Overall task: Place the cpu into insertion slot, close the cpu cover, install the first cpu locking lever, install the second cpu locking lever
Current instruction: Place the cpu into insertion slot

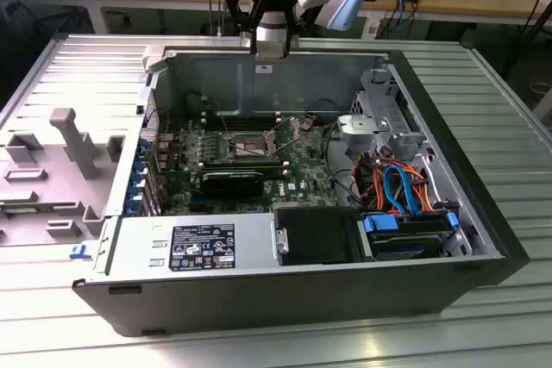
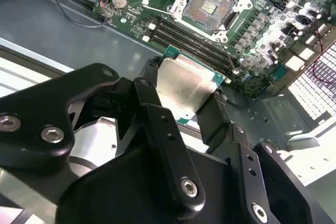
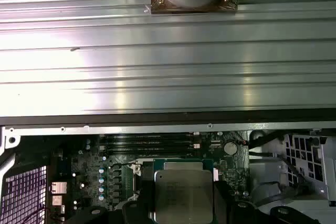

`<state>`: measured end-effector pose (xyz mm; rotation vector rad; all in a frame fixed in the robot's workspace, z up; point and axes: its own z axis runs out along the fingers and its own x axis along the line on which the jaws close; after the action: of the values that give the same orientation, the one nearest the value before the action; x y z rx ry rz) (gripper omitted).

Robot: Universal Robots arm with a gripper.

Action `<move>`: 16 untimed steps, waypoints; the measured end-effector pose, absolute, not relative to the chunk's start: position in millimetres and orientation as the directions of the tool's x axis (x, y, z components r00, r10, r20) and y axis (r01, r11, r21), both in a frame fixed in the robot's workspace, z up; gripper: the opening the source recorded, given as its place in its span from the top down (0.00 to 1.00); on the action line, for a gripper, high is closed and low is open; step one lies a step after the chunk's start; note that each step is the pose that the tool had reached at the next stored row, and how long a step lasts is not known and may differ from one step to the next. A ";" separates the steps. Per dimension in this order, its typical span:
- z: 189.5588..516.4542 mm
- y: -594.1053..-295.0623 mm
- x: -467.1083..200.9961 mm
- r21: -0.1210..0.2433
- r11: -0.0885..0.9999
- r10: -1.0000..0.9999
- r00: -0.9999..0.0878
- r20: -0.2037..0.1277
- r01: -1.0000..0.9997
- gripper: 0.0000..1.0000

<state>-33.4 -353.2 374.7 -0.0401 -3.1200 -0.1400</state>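
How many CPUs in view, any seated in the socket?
1. The cpu is clamped in the jaws of the gripper, above the open case. The insertion slot is bare, pins showing, so none sits there.

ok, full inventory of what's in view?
computer case: 1, black and grey, open, on the table
table: 1, silver, ribbed, under the case
circuit board: 1, green, inside the case
socket: 1, dark with silver rim, empty, on the circuit board
memory slots: several, black, beside the socket
power supply: 1, silver, case's near wall in the exterior view
cables: bundle, orange, blue and red, exterior view's right
plastic part: 1, grey, on the table, exterior view's left
chip: 1, silver top, between the gripper's fingers
gripper: 1, black, shut on the chip, by the case's far wall
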 end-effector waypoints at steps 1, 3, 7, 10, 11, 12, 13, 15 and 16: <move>374.7 -353.2 -33.8 0.089 0.996 0.025 -1.000 0.019 0.026 0.46; 374.7 -353.2 -34.6 0.089 0.996 0.025 -1.000 0.019 0.026 0.46; 374.7 -353.2 -35.7 0.089 0.996 0.025 -1.000 0.019 0.026 0.46; 373.8 -353.2 -37.1 0.089 0.996 0.025 -1.000 0.019 0.026 0.46; 373.0 -353.2 -37.4 0.089 0.996 0.025 -1.000 0.019 0.026 0.46; 373.0 -353.2 -37.4 0.089 0.996 0.025 -1.000 0.019 0.026 0.46; 373.0 -353.2 -37.4 0.089 0.996 0.025 -1.000 0.019 0.026 0.46; 372.9 -353.2 -37.4 0.089 0.996 0.025 -1.000 0.019 0.026 0.46; 370.6 -353.2 -37.5 0.089 0.996 0.025 -1.000 0.019 0.026 0.46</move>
<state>-37.5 -353.2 370.6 -0.0400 -3.1200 -0.1401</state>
